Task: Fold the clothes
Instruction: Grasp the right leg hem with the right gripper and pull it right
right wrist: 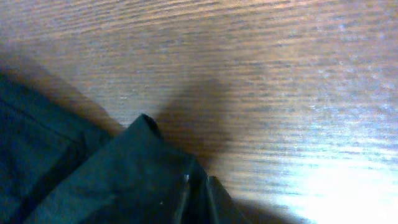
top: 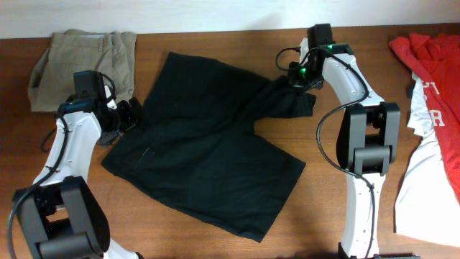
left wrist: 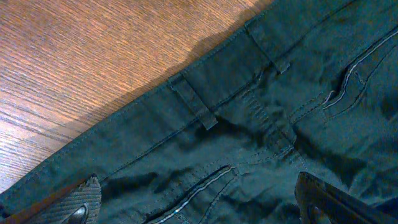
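Black shorts (top: 208,144) lie spread flat at centre. Left gripper (top: 131,113) sits at one edge, right gripper (top: 298,86) at a bunched leg. Khaki shorts (top: 83,61) lie apart.

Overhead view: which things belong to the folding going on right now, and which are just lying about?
In the job: black shorts, spread out; left gripper, jaws open at the waistband; right gripper at a leg hem.
Lying about: khaki shorts, red shirt, white shirt, all untouched.
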